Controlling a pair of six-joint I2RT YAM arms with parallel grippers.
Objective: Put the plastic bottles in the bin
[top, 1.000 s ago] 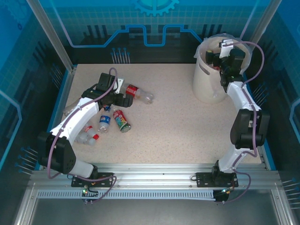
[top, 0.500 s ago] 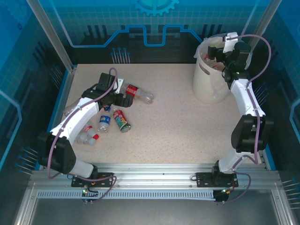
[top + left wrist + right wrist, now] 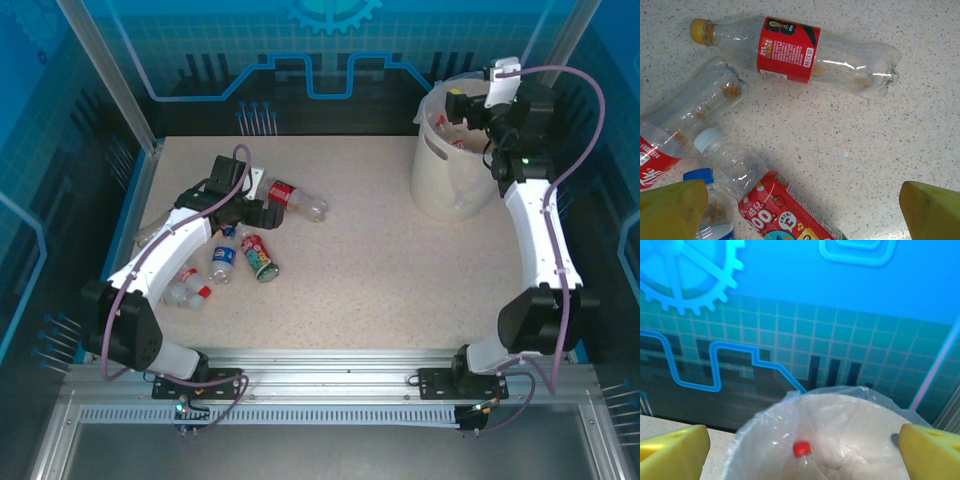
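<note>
Since a second ago my right arm has lifted its gripper higher over the bin, its elbow dropping toward the near edge, while the left arm has not shifted.

Across the desk [image 3: 380,270] the layout makes sense: the bin [image 3: 440,185] stands at the far right corner, within the right arm's reach, and the loose plastic bottles lie clustered on the left under the other arm.

One bin, two arms. The right gripper [image 3: 462,105] hangs above the bin's mouth, released and empty, pointing nearly level over the bag liner; I judge it is done there. The left gripper [image 3: 262,212] is spread wide too, holding nothing, poised low over the cluster, which I read as lining up a pick.

On the desk I count about six bottles from above, one half hidden by the left arm. The left wrist camera shows four:
- a red-labelled bottle [image 3: 805,52] with a yellow cap, lying alone and easiest to take
- a second red-labelled one [image 3: 690,115]
- a colourful-labelled bottle [image 3: 775,210]
- a blue-capped bottle [image 3: 702,177] touching it

Inside the bin one red cap [image 3: 801,448] shows; how many bottles lie there I cannot tell.
</note>
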